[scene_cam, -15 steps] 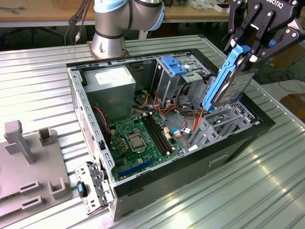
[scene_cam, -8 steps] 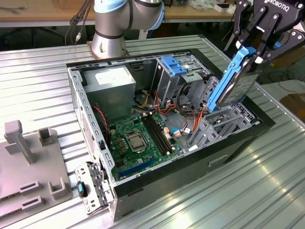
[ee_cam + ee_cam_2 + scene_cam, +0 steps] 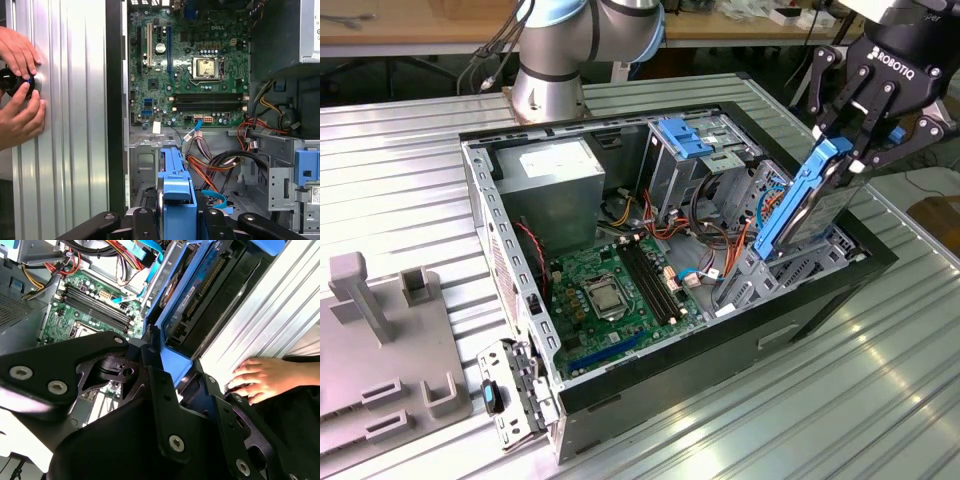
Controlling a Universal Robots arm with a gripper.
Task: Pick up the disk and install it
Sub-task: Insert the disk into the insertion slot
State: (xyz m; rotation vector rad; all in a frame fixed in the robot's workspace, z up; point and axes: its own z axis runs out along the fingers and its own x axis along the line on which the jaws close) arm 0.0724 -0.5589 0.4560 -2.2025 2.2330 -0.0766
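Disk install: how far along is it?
Done: pickup; the disk is off the table. In hand: the gripper is shut on its upper blue rail and holds it tilted, lower end at the drive cage inside the case. Left: seating; most of the disk stands above the case rim, not yet in.

The ribbed metal desk [image 3: 410, 180] carries the open computer case [image 3: 720, 355], the arm's round base [image 3: 548, 92] just beyond it, and a grey fixture plate [image 3: 390, 355] with upright blocks at the exterior view's left.
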